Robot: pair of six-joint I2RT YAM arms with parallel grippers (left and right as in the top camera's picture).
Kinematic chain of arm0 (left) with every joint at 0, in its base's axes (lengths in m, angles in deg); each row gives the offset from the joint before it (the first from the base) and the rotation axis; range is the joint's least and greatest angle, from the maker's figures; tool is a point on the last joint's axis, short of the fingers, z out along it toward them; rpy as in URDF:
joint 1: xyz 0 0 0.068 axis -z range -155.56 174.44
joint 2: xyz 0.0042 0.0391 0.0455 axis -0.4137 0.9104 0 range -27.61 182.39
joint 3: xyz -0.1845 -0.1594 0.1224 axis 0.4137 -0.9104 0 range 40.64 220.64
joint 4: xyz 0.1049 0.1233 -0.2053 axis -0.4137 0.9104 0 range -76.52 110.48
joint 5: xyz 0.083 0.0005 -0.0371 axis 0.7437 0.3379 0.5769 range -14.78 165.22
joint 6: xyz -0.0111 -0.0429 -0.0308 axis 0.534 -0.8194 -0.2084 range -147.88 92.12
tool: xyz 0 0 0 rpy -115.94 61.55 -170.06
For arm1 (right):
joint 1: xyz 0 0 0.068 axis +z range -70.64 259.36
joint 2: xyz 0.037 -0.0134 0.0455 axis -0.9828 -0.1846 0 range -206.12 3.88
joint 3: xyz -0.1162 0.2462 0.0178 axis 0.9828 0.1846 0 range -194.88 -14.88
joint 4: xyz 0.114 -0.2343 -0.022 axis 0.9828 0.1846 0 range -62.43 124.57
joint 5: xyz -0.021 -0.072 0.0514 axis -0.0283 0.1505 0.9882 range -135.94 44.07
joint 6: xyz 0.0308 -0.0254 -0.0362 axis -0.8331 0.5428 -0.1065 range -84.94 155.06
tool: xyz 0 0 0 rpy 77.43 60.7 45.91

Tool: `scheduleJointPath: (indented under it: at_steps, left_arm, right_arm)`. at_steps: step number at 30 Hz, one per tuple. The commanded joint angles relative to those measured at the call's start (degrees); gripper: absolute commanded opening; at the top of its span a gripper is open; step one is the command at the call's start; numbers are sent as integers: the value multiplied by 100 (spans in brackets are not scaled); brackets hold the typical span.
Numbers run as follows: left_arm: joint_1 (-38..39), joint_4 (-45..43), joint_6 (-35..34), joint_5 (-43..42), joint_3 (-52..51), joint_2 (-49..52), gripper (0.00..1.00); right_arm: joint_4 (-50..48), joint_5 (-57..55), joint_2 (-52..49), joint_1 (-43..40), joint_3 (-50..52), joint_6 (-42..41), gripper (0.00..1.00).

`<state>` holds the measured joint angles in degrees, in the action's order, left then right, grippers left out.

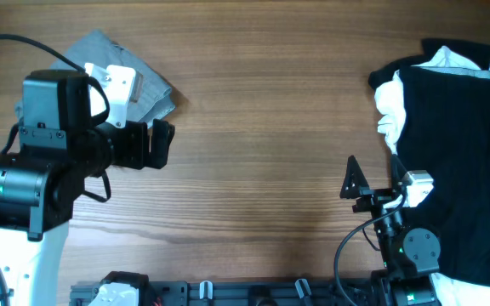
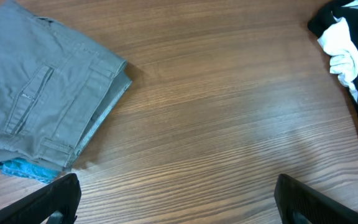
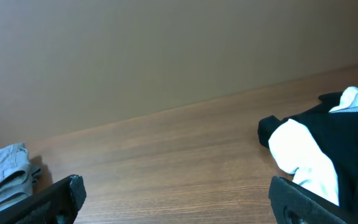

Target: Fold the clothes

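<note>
Overhead, a wooden table (image 1: 262, 127) fills the view, with clothes at two opposite ends and a robot arm on each side.

At the far left lie grey trousers (image 1: 147, 89), already folded into a neat flat stack. The left arm partly covers them from above. The left wrist camera shows them more clearly: a back pocket and belt loops face up, and the folded edge points toward the table's middle. A strip of bright blue cloth (image 2: 23, 169) peeks out from under the edge of the trousers nearest that camera.

The left gripper (image 1: 162, 143) hangs just beside the trousers, on the side toward the table's middle, not touching them. Its two black fingers are spread wide apart and nothing is between them; bare wood shows in the gap.

At the far right sits an unfolded pile of clothes (image 1: 462, 153), mostly black, spread loosely and running off the edge of the view. A white garment (image 1: 390, 110) is bunched along its left edge, and more white shows at the top of the pile.

The right gripper (image 3: 178, 202) is near the front of the table, just beside the left edge of the pile. Its jaws are likewise wide apart and empty. Its wrist camera looks low across the wood toward a plain brown wall (image 3: 135, 56), with the black and white heap on the right and the grey trousers small in the far left corner.

The middle of the table separates the two sets of clothes, which lie well apart.
</note>
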<state>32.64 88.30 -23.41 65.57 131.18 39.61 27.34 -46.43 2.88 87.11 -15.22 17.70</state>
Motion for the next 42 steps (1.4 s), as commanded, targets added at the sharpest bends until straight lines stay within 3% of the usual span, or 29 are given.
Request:
scheduleJointPath:
  at_steps: [1, 8, 12, 21, 32, 40, 42]
  left_arm:
    - [33, -11, 111, 15, -13, 9, 100]
    - [31, -184, 131, 98, -33, -400, 100]
    - [11, -896, 131, 98, -369, -935, 100]
    - [-614, -3342, -356, 11, -2868, -2787, 100]
    - [-1038, -4745, -649, 9, -5860, -5145, 100]
    - [-1040, -5235, -643, 11, -7436, -6693, 100]
    - [-1040, -5438, -640, 11, -7652, -6695, 100]
  right_arm:
    - [-22, 4, 72, -28, 4, -85, 100]
    - [-22, 4, 72, -28, 4, -81, 100]
    - [-22, 4, 72, -28, 4, -85, 100]
    - [-22, 4, 72, -28, 4, -83, 100]
    - [-24, 4, 72, -28, 4, -83, 100]
    - [-24, 4, 57, -28, 4, -81, 100]
    - [-22, 4, 57, -28, 4, -81, 100]
